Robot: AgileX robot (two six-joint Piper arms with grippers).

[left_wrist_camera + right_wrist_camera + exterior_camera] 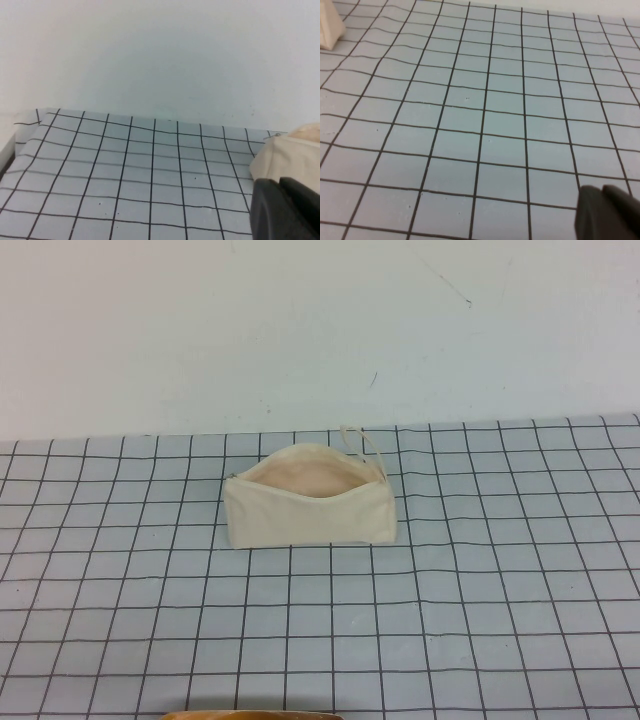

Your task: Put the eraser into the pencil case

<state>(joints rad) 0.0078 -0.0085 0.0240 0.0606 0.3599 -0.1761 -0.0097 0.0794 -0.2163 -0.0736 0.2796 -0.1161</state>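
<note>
Cream fabric dominates the scene: the pencil case (pixel 310 508) sits alone on the tabletop (pixel 500 620), a pale blue-grey surface ruled with a black grid, just short of the white wall (pixel 320 330) behind it. Seen from the high camera, the pouch lies a little toward 11 o'clock of the frame's centre, its mouth gaping upward to show a pinkish-beige lining (pixel 312 478), and a thin cord loop (pixel 362 440) rises from its far end at about 1 o'clock of the pouch. The eraser appears in none of the three views; whether it lies inside the pouch cannot be told. Neither arm enters the high view. The left pincer (pixel 285 210) shows only as a dark, blurred shape at the edge of its own wrist camera, close beside a corner of the pencil case (pixel 285 155); how far it is open, and whether it holds anything, cannot be told. The right pincer (pixel 607 212) is likewise only a dark shape at the edge of its wrist camera, hanging over bare grid well apart from the pouch, whose corner (pixel 330 30) is seen far off; its state cannot be told either. A tan curved edge (pixel 250 715) peeks in at 6 o'clock of the high view, too little of it visible to identify.
</note>
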